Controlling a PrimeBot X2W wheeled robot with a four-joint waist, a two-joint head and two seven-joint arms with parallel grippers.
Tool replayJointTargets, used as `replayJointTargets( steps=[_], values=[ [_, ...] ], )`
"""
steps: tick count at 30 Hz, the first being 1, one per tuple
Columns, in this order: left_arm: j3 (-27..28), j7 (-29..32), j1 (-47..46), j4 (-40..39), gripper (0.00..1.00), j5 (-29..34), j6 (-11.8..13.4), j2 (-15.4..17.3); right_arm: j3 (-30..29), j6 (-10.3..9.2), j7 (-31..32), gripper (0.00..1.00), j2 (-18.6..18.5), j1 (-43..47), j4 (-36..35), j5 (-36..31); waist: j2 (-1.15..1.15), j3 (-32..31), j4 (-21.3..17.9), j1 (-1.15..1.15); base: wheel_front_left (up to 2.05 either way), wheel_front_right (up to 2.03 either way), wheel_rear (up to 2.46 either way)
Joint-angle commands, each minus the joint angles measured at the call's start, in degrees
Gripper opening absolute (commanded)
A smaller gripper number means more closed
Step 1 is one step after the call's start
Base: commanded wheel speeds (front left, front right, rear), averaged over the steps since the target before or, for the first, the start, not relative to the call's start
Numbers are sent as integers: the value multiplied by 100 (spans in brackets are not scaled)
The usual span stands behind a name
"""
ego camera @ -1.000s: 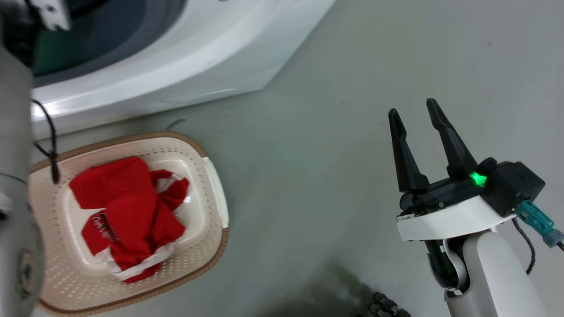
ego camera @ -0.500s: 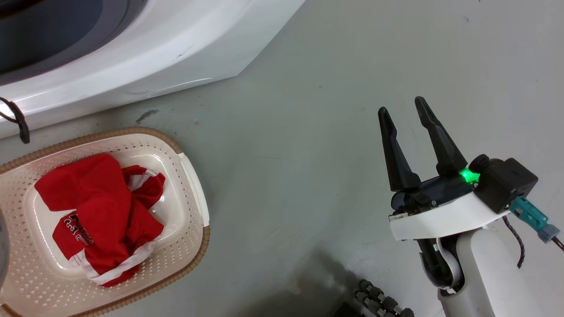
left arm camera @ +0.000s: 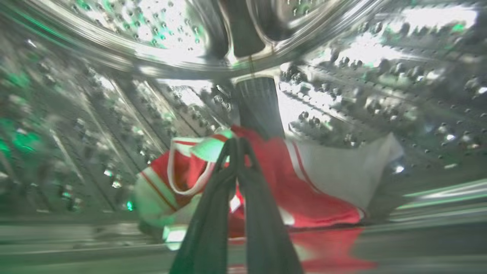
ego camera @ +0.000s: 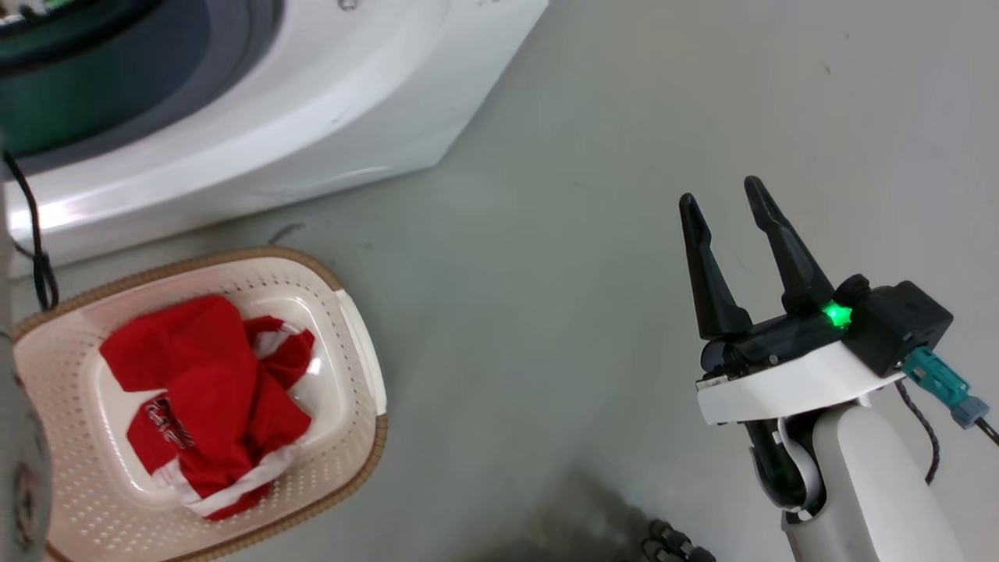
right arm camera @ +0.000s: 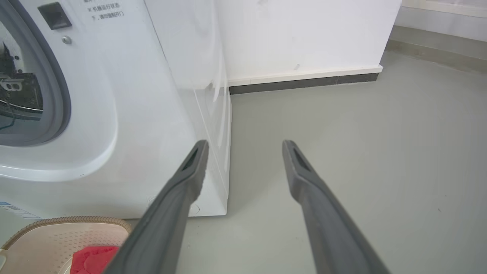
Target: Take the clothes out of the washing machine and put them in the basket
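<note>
Clothes (ego camera: 204, 390) lie in basket (ego camera: 353, 437) on grey floor (ego camera: 546, 312); left claw (left arm camera: 237, 142) closed, right claw (ego camera: 723, 192) wide.

The washing machine (ego camera: 234, 117) is cased in smooth, glossy white panels; inside it a drum (left arm camera: 342, 76) of perforated steel is seen, polished mirror-bright. The clothes (ego camera: 203, 398) are of soft matt cloth. In front of the machine, the basket (ego camera: 351, 453) is moulded in perforated cream plastic with a ribbed rim, and the floor (ego camera: 546, 312) is smooth with a dull sheen. The fingers (ego camera: 787, 250) of the right gripper (ego camera: 722, 191) are finished in matt black plastic.
</note>
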Motion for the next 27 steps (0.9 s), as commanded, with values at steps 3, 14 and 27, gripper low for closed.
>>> replayJointTargets(
  steps=[3,14,27],
  values=[
    [-12,-869,492,-189,0,-56,17,-129,-87,-4,-21,100,2,138,60,-163,0,-526,239,0,0,0,0],
    [62,-2797,2041,-44,0,-435,-130,-629,-340,-4,-18,100,-2,819,296,-631,0,-2121,772,0,0,0,0],
    [346,-2931,3765,-1452,0,-690,-339,-973,-492,-4,-18,100,0,1484,389,-888,0,-3197,1159,0,0,0,0]
  ],
)
